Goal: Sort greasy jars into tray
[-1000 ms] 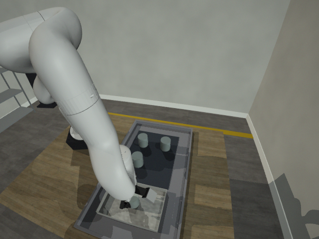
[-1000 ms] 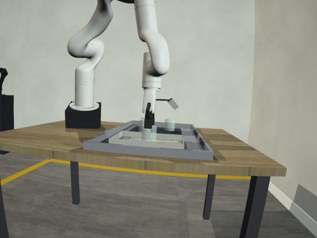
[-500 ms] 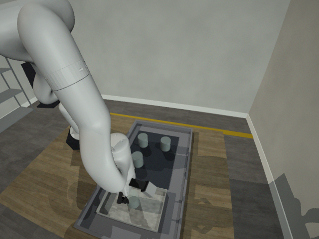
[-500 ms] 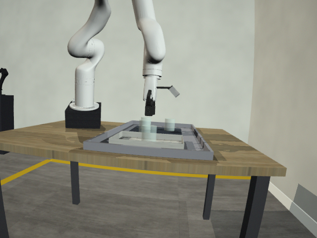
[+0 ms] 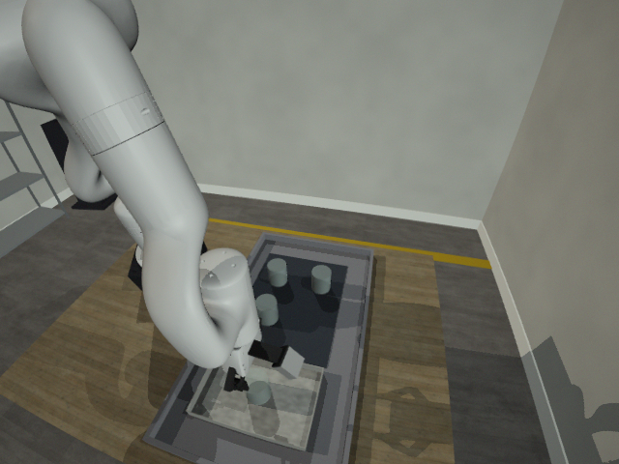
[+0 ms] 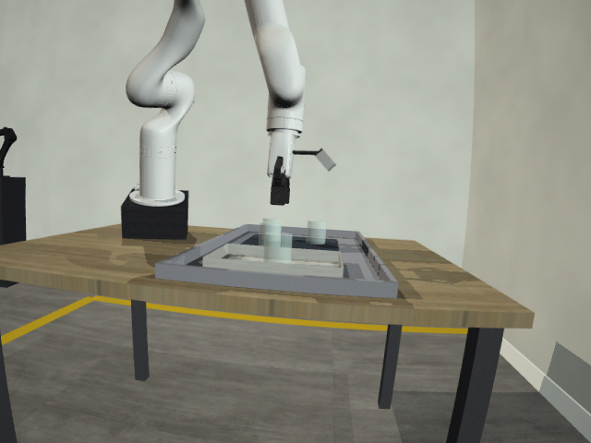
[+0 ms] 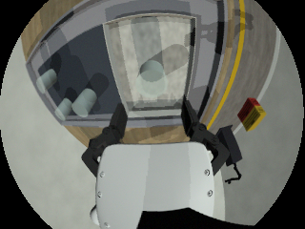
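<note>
Glass jars, one in the tray and three on the mat

From the top view, one jar (image 5: 258,392) (image 7: 152,77) stands inside the pale tray (image 5: 250,433) (image 6: 271,268) (image 7: 193,57); three others stand on the dark drying mat (image 5: 312,319) (image 7: 97,52), at its 11, 1 and 9 o'clock. In the exterior view, the gripper (image 5: 242,385) (image 6: 279,196) (image 7: 153,108) hangs above the tray, apart from the jars. In the wrist view, its jaws are spread wide with nothing between them, and the tray's jar shows at 12 o'clock from them.

Fingers (image 5: 236,383) (image 6: 279,190) raised: 1.0 s ago low at the jar (image 5: 258,392) (image 6: 277,251) (image 7: 152,76) in the tray; now higher, well above it. Arm (image 5: 174,240) (image 6: 282,62) upper bend shifted toward the shelf side.
</note>
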`<state>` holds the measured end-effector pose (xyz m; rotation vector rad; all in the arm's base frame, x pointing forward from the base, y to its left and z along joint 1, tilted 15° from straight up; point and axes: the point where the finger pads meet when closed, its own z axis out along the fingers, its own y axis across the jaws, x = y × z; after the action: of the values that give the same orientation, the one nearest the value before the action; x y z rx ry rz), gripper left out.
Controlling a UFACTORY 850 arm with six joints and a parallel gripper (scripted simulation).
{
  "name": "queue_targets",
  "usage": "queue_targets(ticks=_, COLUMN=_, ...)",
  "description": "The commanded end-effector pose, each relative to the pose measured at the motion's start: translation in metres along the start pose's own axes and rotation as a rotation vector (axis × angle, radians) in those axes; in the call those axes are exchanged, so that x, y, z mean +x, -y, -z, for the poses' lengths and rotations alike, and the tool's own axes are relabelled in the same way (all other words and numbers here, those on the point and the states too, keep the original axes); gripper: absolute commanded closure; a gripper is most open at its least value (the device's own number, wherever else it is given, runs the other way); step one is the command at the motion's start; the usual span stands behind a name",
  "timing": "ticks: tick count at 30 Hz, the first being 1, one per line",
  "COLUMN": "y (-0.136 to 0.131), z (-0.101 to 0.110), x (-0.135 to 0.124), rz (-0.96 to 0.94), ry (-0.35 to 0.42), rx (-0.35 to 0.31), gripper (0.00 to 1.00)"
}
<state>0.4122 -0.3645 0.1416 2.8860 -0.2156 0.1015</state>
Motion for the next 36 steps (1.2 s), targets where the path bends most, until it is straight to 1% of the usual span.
queue_targets(ticks=1, y=-0.001, z=0.001, x=0.001, rz=0.0, ry=-0.001, rx=0.001, gripper=0.0)
queue_targets(ticks=4, y=-0.001, z=0.001, x=0.001, rz=0.0, ry=-0.001, rx=0.001, gripper=0.0)
queue_targets(ticks=16, y=0.096, z=0.001, x=-0.018, rz=0.0, ry=-0.001, rx=0.001, gripper=0.0)
queue_targets(ticks=18, y=0.096, z=0.001, x=-0.018, rz=0.0, ry=-0.001, rx=0.001, gripper=0.0)
queue_targets(ticks=33, y=0.218, z=0.002, x=-0.041, rz=0.0, ry=-0.001, rx=0.001, gripper=0.0)
queue_targets(ticks=35, y=0.218, z=0.002, x=-0.041, rz=0.0, ry=-0.001, rx=0.001, gripper=0.0)
queue_targets(ticks=36, y=0.226, z=0.002, x=-0.042, rz=0.0, ry=-0.001, rx=0.001, gripper=0.0)
